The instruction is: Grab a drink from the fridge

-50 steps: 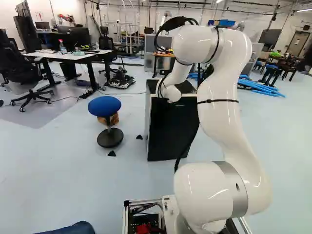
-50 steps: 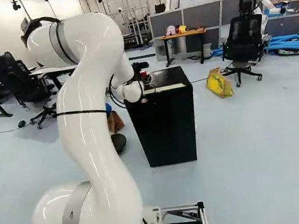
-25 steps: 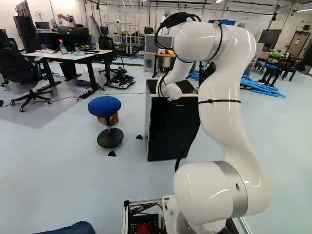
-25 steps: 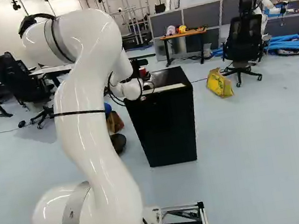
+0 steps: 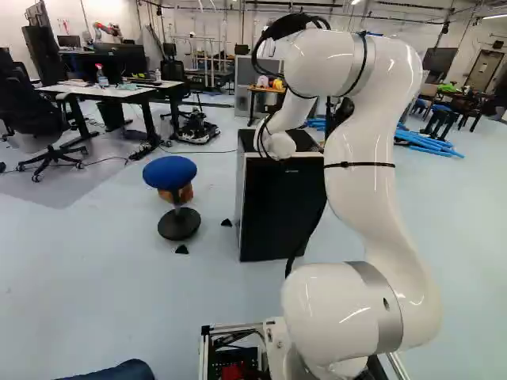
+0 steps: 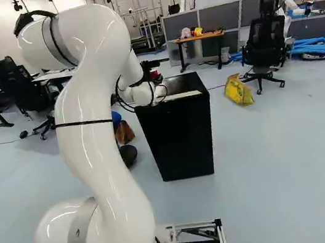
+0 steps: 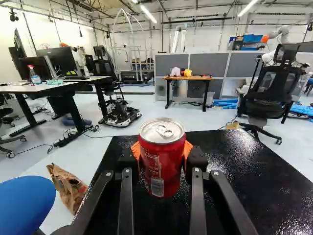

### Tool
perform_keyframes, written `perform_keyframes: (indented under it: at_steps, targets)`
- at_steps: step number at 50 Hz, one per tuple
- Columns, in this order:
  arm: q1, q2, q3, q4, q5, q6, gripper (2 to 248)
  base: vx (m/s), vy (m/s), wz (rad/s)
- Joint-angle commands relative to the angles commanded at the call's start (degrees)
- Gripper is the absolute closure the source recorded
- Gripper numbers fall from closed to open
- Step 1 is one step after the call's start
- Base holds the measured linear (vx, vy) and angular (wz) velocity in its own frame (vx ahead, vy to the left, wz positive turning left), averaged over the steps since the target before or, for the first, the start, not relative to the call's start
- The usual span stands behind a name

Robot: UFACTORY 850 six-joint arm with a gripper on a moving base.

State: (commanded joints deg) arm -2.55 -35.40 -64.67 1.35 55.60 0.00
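One red metal drink can [image 7: 161, 164], silver lid up, stands upright between the jaws. State of jaws: gripping the can, parted by its width, an orange ribbed pad [image 7: 188, 148] against each of two opposite sides. Landmark: black box-shaped fridge [image 6: 178, 137], ahead of the base. Can position: above the fridge's glossy black top in the wrist view, near its left part; whether the can's base touches the top, cannot tell.

Glossy white arm [image 6: 102, 150] rises on the base side of the fridge and bends forward, its wrist end by the fridge's near left corner. Pale strip [image 6: 177, 96] runs along the near edge of the fridge top.

Surroundings, by the fridge: round blue-seated stool [image 5: 169, 172] to its left, crumpled brown paper bag [image 7: 68, 188] just beside the stool. Small wooden-topped desk [image 7: 195, 77] beyond it. Bright yellow bag [image 6: 237, 91] on the floor to its right and farther back; black mesh office chair [image 6: 265, 45] just past that bag. White-topped work table [image 5: 119, 92] well beyond it, to the left.
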Motion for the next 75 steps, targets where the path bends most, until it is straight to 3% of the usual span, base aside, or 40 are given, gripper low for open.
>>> perform_keyframes:
  at_steps: [38, 75]
  targets:
    - [0.3, 5.4, 6.3, -0.1, -0.6, 0.0, 150, 0.000, 0.000, 0.000]
    - [0.9, 18.4, 21.4, -0.5, -2.0, 0.0, 150, 0.000, 0.000, 0.000]
